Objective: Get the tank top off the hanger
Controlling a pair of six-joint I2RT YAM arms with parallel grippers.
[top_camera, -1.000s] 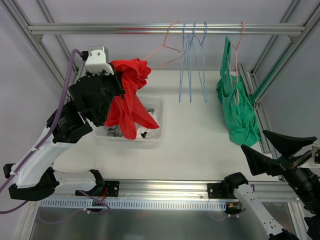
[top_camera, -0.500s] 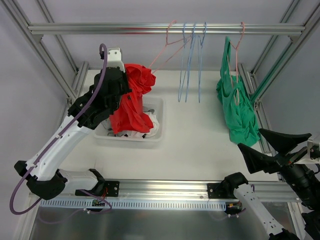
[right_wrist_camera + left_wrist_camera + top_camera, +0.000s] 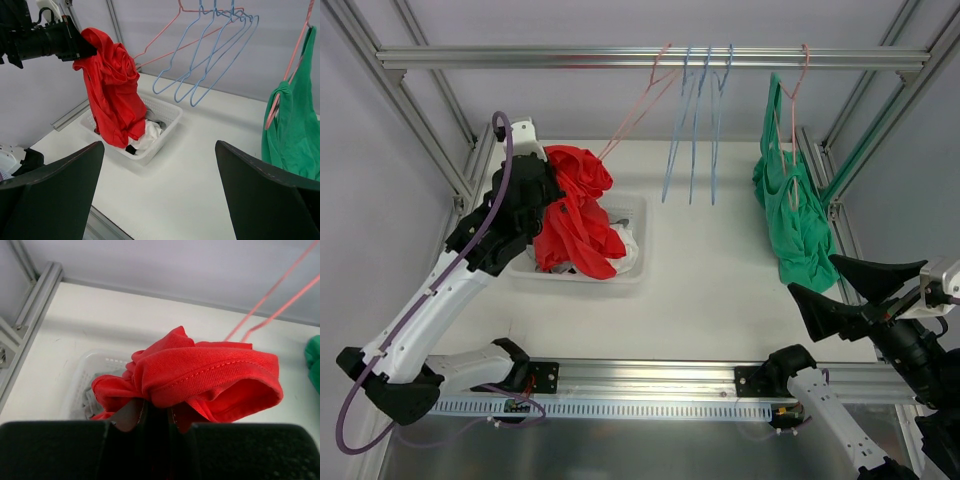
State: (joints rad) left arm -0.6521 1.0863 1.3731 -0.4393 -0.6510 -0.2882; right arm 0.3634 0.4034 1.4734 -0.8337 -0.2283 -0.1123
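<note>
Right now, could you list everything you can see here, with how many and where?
table: one, white, underneath
rail: one, silver, across the back
basket: one, whitish, left on table
clothes: few, white and dark, in basket
red tank top: one, red, bunched above basket
hanger caught in red tank top: one, pink, tilted on rail
blue hangers: three, blue, mid-rail
green tank top: one, green, hanging at right
loaded hanger: one, pink, on rail
left tool: one, black, shut on red tank top
right tool: one, black, open, near right
</note>
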